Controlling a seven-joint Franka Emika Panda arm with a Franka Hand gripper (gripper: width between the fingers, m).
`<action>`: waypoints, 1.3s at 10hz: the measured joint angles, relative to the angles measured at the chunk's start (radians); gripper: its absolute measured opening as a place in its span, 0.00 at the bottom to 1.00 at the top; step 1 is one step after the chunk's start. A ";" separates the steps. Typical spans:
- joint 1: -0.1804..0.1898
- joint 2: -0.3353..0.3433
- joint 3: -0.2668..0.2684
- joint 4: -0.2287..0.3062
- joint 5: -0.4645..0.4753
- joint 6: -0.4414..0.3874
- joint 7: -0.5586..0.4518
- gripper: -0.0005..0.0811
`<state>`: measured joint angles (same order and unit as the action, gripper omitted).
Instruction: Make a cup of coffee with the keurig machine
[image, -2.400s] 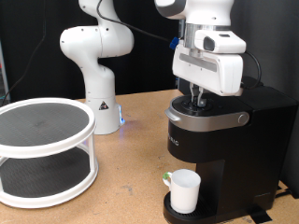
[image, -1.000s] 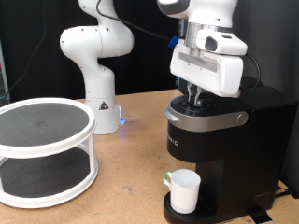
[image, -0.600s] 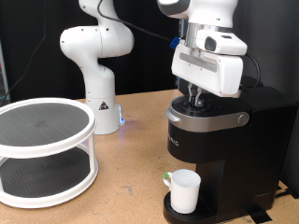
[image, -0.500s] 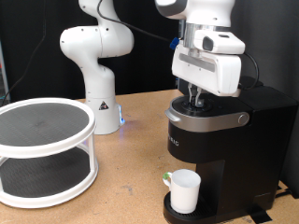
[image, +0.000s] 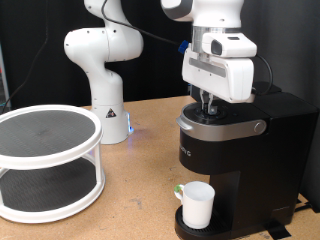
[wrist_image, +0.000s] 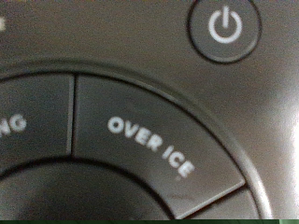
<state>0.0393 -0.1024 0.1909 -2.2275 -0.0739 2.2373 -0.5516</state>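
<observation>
The black keurig machine (image: 235, 160) stands at the exterior view's right, its lid down. The white cup (image: 197, 204) sits on its round drip base, under the spout. My gripper (image: 210, 107) hangs straight down onto the machine's top button panel, its dark fingertips at the surface; the jaws are shut. The wrist view is filled by that panel at very close range: the "OVER ICE" button (wrist_image: 149, 149) and the round power button (wrist_image: 224, 28). No fingers show there.
A white two-tier round rack (image: 45, 160) with dark mesh shelves stands at the exterior view's left on the wooden table (image: 140, 190). My own white arm's base (image: 105, 70) rises behind, in the middle. Black curtain backs the scene.
The hand has shifted very slightly to the exterior view's left over the machine's top. Cup, machine and rack have not moved.
</observation>
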 joint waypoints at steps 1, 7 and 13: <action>0.000 0.000 0.000 0.002 -0.001 -0.005 0.000 0.01; 0.000 0.006 0.003 0.011 -0.016 -0.024 0.006 0.01; 0.000 0.018 0.010 0.031 -0.051 -0.058 0.028 0.01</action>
<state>0.0397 -0.0841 0.2008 -2.1962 -0.1250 2.1793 -0.5232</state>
